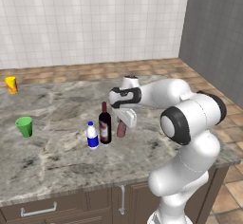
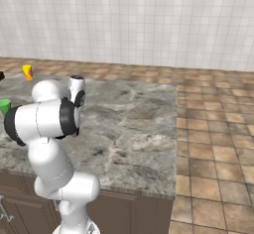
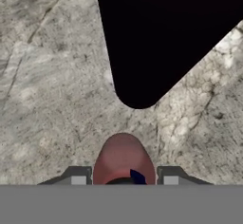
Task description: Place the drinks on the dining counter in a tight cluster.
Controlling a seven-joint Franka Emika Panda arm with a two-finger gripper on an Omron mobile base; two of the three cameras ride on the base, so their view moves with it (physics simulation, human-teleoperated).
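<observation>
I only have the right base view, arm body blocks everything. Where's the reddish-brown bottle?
Observer: Between the gripper fingers, which are shut on the reddish-brown bottle, just right of the wine bottle.
Operator: On the counter or lifted?
Observer: Can't tell; its base is low near the dining counter.
Operator: White bottle?
Observer: The white bottle stands left of and in front of the wine bottle, close beside it.

Your white jointed arm (image 1: 185, 123) bends at the elbow and reaches left, wrist turned down. The claw (image 1: 122, 126) points straight down, its dark fingers (image 3: 78, 175) closed on the squat reddish-brown bottle (image 3: 123, 159).
</observation>
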